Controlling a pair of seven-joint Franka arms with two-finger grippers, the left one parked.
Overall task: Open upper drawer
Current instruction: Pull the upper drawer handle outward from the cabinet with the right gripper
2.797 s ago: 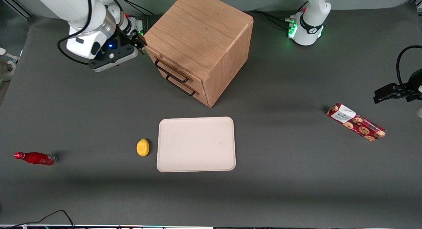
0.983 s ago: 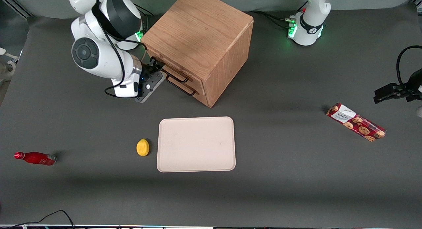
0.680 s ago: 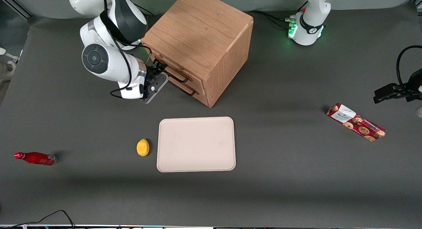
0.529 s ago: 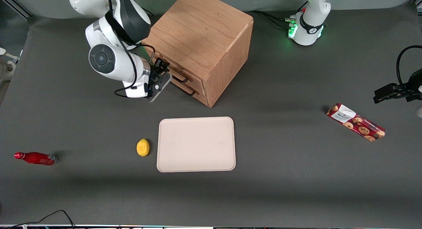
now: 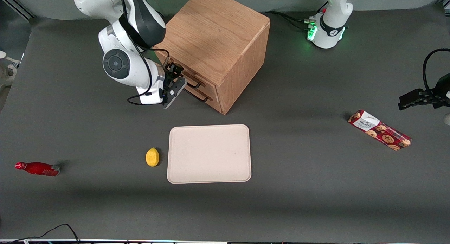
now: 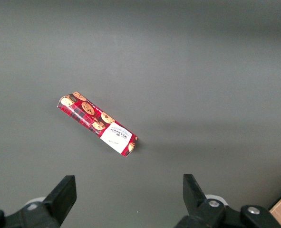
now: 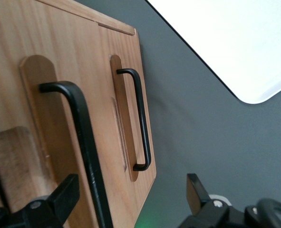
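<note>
The oak cabinet (image 5: pixel 214 36) stands at the back middle of the table, both drawers shut. The upper drawer (image 5: pixel 191 77) has a thin black wire handle (image 5: pixel 195 84), partly hidden by my hand in the front view. In the right wrist view that handle (image 7: pixel 81 142) runs close up between my two fingers. The lower drawer's handle (image 7: pixel 140 118) is farther off, near the table surface, and also shows in the front view (image 5: pixel 197 97). My right gripper (image 5: pixel 177 75) is open in front of the upper drawer, with one finger on each side of its handle (image 7: pixel 130 190).
A cream tray (image 5: pixel 209 154) lies nearer the front camera than the cabinet, with a yellow lemon (image 5: pixel 152 156) beside it. A red bottle (image 5: pixel 37 168) lies toward the working arm's end. A cookie box (image 5: pixel 379 129) lies toward the parked arm's end and shows in the left wrist view (image 6: pixel 97 123).
My right arm has come down from beside the cabinet's top corner and moved along the drawer fronts. The open gripper now sits over the upper handle. The drawers have not moved.
</note>
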